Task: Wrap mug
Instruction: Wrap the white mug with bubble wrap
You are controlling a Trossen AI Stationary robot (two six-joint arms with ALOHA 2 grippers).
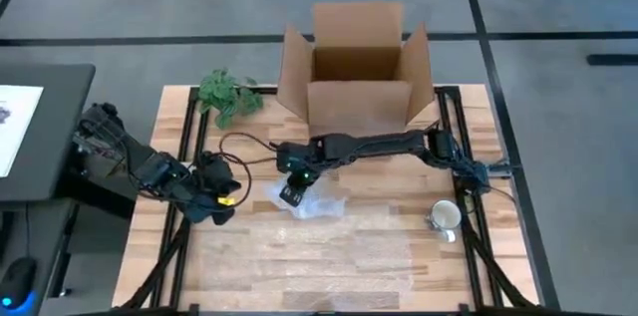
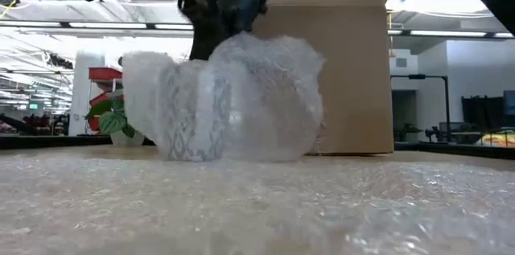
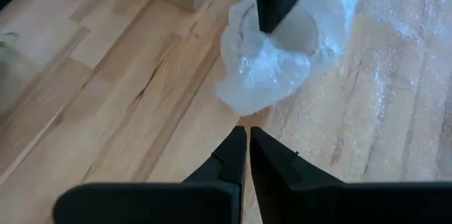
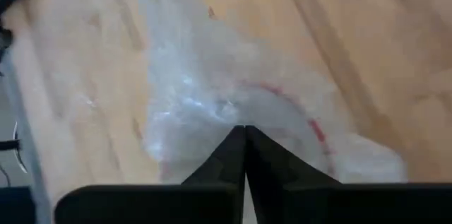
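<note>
High view: the right gripper (image 1: 292, 193) presses its closed fingers into the bubble wrap (image 1: 311, 201) bundled around what appears to be a mug (image 2: 197, 118), near the middle of the bench (image 1: 339, 256), in front of the open cardboard box (image 1: 357, 72). Off toward the left edge, the left gripper (image 1: 227, 199) waits with fingers nearly together. A second mug (image 1: 445, 217) stands unwrapped near the right edge, a plant (image 1: 228, 95) at the far left corner.

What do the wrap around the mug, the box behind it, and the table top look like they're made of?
The wrap looks like clear plastic bubble wrap: translucent, glossy, with a cell texture. The box seems plain brown corrugated cardboard, matte, flaps open. The table top looks like light butcher-block wood, with visible plank seams and grain. The right gripper presses down on the wrap.
</note>
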